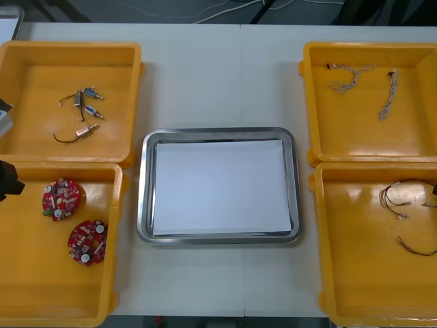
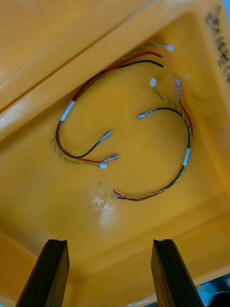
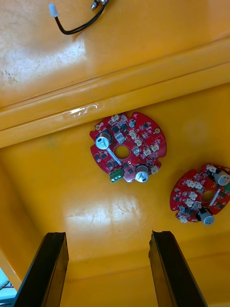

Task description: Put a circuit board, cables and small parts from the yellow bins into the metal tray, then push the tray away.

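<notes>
The metal tray (image 1: 145,205), white inside, lies at the table's middle with nothing in it. In the left near yellow bin (image 1: 41,287) lie two round red circuit boards (image 1: 63,199) (image 1: 87,241). My left gripper (image 3: 108,236) hangs open over that bin, with one board (image 3: 127,147) just ahead of its fingers and the other (image 3: 201,193) off to the side. My right gripper (image 2: 109,242) hangs open over the right near bin (image 1: 369,273). Two red and yellow cables (image 2: 67,110) (image 2: 187,156) lie on that bin's floor ahead of its fingers.
The left far bin (image 1: 41,61) holds black cables with small metal parts (image 1: 82,116). Two twisted blue and white cables (image 1: 351,77) (image 1: 389,96) rest in the right far bin (image 1: 341,130). Part of my left arm (image 1: 7,181) shows at the table's left edge.
</notes>
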Robot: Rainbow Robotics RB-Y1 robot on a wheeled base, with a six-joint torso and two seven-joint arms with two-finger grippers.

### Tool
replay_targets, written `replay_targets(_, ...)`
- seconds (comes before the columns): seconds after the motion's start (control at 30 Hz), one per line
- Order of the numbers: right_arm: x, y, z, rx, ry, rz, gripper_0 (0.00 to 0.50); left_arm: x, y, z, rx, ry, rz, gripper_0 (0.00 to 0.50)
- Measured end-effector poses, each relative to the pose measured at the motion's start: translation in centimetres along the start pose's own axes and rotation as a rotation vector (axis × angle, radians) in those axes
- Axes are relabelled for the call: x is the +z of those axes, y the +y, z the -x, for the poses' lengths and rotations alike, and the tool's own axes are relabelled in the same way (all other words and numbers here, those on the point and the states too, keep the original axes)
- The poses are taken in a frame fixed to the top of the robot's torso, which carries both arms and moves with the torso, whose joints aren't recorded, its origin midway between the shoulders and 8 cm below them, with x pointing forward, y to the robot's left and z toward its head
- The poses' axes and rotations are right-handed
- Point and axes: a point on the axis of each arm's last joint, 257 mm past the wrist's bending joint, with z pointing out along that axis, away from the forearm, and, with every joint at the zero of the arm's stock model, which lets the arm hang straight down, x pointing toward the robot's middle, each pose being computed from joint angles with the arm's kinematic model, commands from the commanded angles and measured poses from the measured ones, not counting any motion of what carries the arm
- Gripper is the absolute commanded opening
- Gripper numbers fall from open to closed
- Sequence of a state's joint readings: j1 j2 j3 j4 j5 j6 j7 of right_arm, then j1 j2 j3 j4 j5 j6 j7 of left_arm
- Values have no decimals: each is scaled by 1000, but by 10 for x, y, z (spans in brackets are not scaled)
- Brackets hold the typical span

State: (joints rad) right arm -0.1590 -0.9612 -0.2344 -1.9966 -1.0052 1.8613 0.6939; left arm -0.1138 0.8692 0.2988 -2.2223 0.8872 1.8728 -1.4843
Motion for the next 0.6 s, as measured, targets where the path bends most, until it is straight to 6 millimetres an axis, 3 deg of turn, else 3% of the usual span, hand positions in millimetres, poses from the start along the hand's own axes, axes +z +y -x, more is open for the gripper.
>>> replay_targets(0.23, 12, -17, -3, 172, -3, 11, 500, 2, 1, -13, -44, -6, -8, 500)
replay_targets(0.4, 21, -27, -8, 430, 0, 15, 500, 5, -2, -16, -81, -20, -16, 500)
replay_targets(0.6, 32, -35, -14, 487, 4, 18, 500, 11, -3, -15, -110, -48, -1, 500)
